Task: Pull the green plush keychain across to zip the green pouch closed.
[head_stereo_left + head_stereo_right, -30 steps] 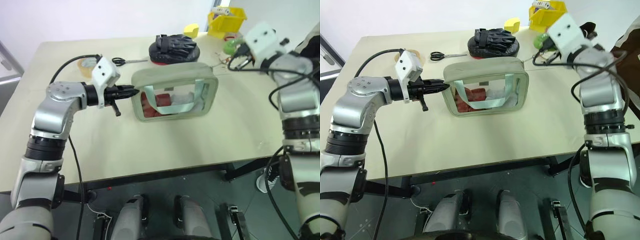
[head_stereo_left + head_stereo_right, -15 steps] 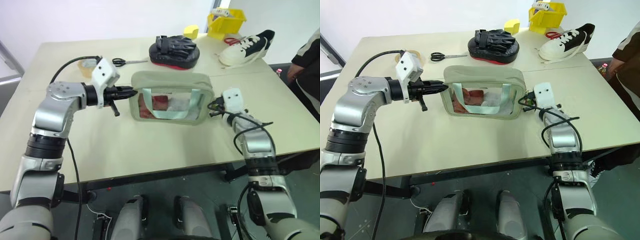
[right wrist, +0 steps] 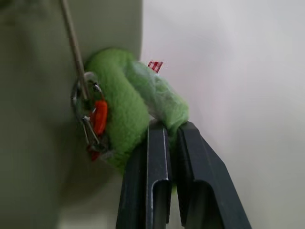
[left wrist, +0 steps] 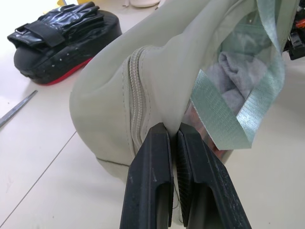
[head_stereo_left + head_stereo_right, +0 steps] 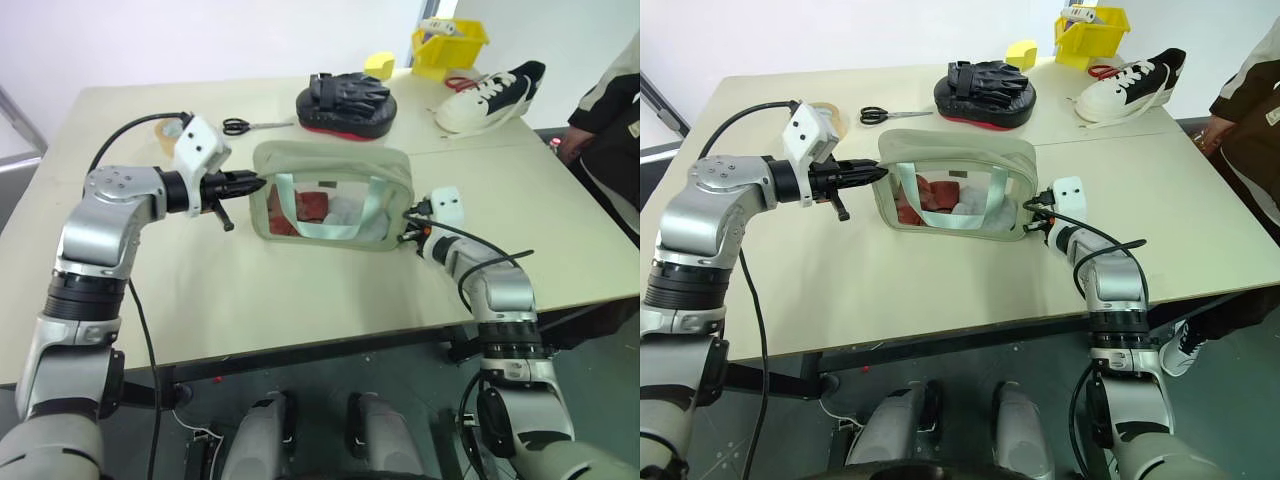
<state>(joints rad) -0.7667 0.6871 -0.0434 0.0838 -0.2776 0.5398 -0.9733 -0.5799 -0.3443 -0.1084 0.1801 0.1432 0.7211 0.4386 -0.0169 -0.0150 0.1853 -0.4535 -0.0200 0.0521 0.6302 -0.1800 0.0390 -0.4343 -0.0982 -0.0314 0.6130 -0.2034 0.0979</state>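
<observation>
Zip appears closed along the pouch (image 5: 330,190) top, judging by the shut seam in the left wrist view, so the pull step looks done or nearly so. Pouch stands mid-table, fabric at its left end pinched between the closed fingers of the left gripper (image 4: 172,138). Keychain (image 3: 131,102) hangs at the pouch's right end, its edge nipped by the right gripper (image 3: 170,131). Next, likely: both grips released and arms drawn clear without the pouch being dragged

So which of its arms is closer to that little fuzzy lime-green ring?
Right. The right gripper pinches the fuzzy lime-green plush keychain at the pale green fabric pouch's right end; the left gripper clamps the pouch's opposite end.
</observation>
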